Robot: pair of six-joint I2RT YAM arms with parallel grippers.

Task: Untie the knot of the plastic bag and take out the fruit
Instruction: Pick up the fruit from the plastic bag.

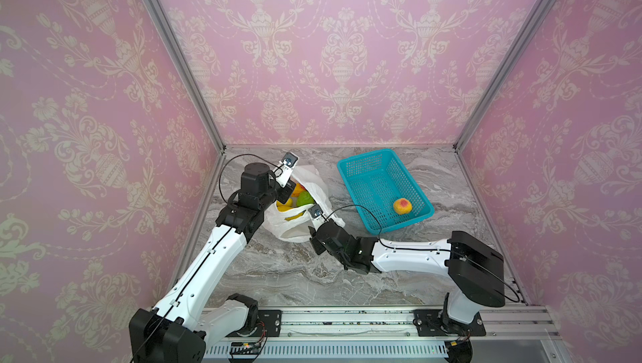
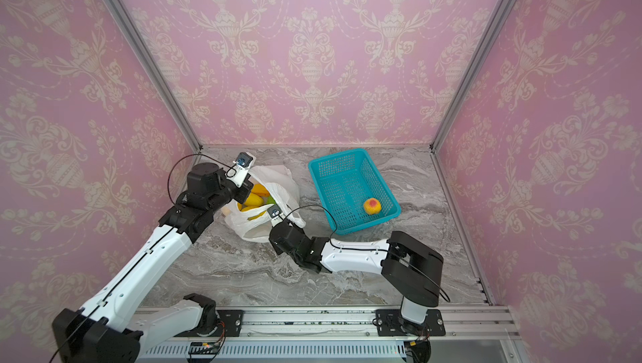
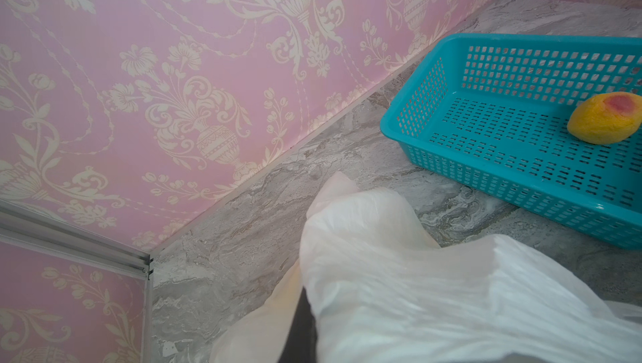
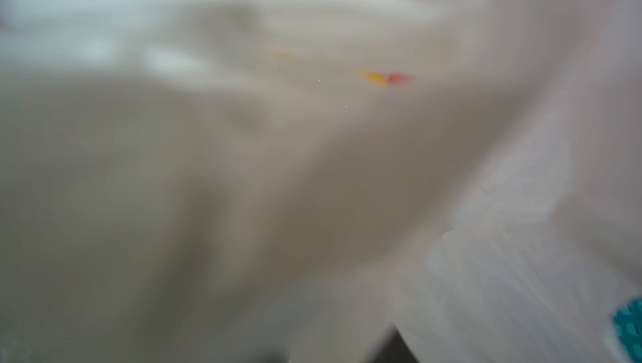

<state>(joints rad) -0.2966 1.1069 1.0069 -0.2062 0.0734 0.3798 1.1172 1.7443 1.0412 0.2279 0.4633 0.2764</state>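
In both top views, left of centre, the plastic bag (image 1: 295, 232) is seen gaping, fruit (image 1: 303, 198) exposed, no knot made out. Its rim is pinched by the closed left gripper (image 1: 287, 192). The right gripper (image 1: 312, 236) is buried in plastic, part open. In the left wrist view, the bag is draped across the lower centre. In the right wrist view only blur is shown, so film may be grabbed instead of fruit.

The plastic bag (image 3: 434, 291) up close, the teal basket (image 3: 469, 170) just beyond.
Crinkled white folds cover the near marble desk (image 3: 243, 232); one yellow-red fruit (image 3: 604, 118) lies inside the basket, near its front end.
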